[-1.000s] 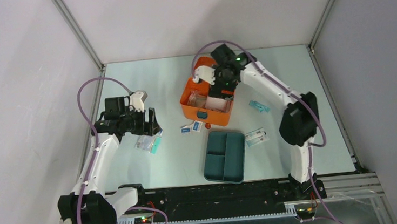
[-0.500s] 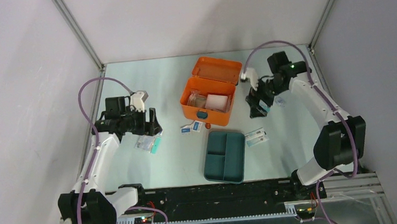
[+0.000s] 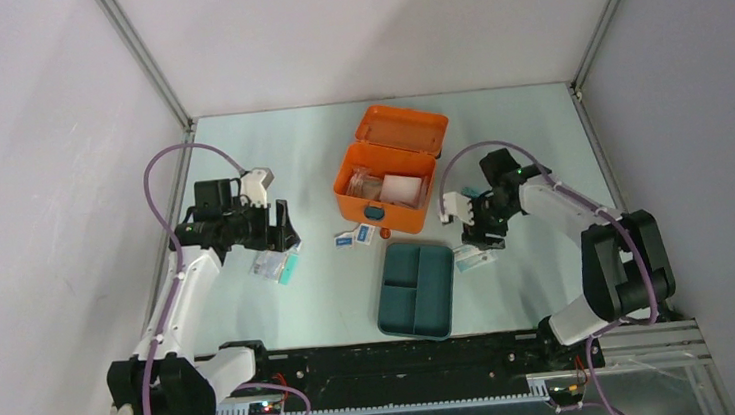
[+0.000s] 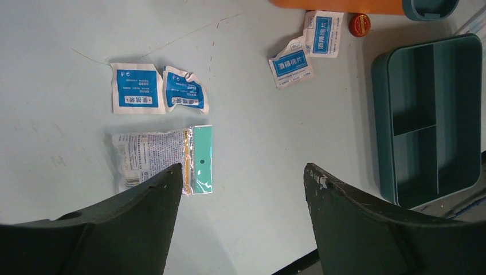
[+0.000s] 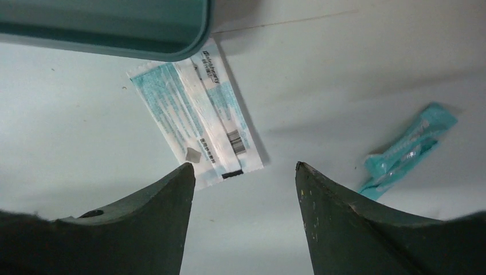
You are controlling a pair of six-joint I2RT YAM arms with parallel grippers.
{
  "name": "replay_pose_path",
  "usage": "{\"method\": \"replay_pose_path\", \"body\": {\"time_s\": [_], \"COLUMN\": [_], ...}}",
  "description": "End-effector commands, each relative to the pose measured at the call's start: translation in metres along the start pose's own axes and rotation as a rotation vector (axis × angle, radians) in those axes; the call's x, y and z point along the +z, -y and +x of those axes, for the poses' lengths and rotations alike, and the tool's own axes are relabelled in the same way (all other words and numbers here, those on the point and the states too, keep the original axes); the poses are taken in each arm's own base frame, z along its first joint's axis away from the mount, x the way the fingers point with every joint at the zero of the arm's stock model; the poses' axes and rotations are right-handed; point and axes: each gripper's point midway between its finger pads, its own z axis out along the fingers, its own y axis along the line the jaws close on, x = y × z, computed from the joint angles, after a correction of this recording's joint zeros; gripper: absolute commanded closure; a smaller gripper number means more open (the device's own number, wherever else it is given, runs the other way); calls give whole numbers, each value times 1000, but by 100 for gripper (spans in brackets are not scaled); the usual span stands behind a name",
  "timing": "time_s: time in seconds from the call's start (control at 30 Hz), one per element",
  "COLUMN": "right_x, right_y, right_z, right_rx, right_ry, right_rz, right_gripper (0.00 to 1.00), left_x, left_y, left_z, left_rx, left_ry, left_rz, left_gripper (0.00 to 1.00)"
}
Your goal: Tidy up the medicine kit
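Right tool (image 5: pixel 243 172), jaws apart, above white-teal packet (image 5: pixel 198 114) beside tray (image 5: pixel 109 26)

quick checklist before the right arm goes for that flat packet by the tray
1. medicine kit lid open: ok
2. right gripper open and holding nothing: ok
3. flat packet between the fingers' line: not ok, only its right part is
4. packet free of the teal tray: not ok, one corner lies at the tray's rim
5. left gripper open, away from the right arm: ok
6. room left in the kit: cannot tell
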Motion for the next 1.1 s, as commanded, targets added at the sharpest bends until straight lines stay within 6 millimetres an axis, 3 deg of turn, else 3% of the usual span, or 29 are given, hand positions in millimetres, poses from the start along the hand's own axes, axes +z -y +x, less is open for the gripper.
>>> {"method": "replay_pose_path", "body": {"time_s": [0.0,0.3,0.67,1.07], "right_x": [9,34,54,56], "right_y": [20,6,-23,-32], "right_z": [2,11,25,30], "right_rx": [-262,-299,-225,-131], "right_ry": [-89,-150,-184,-226], "right_rz": [111,22,-141,-234], "right_gripper": [31,31,34,59], "left_x": [-7,-6,-4,-7], "left_y": [0,-1,-2,-1], "left_z": [-13,-12,-10,-9], "left_rx": [37,33,32,38], "left_ry": [51,46,36,46], "left_rz": [-14,-18,-15,-17], "left_gripper": [18,18,17,17]}}
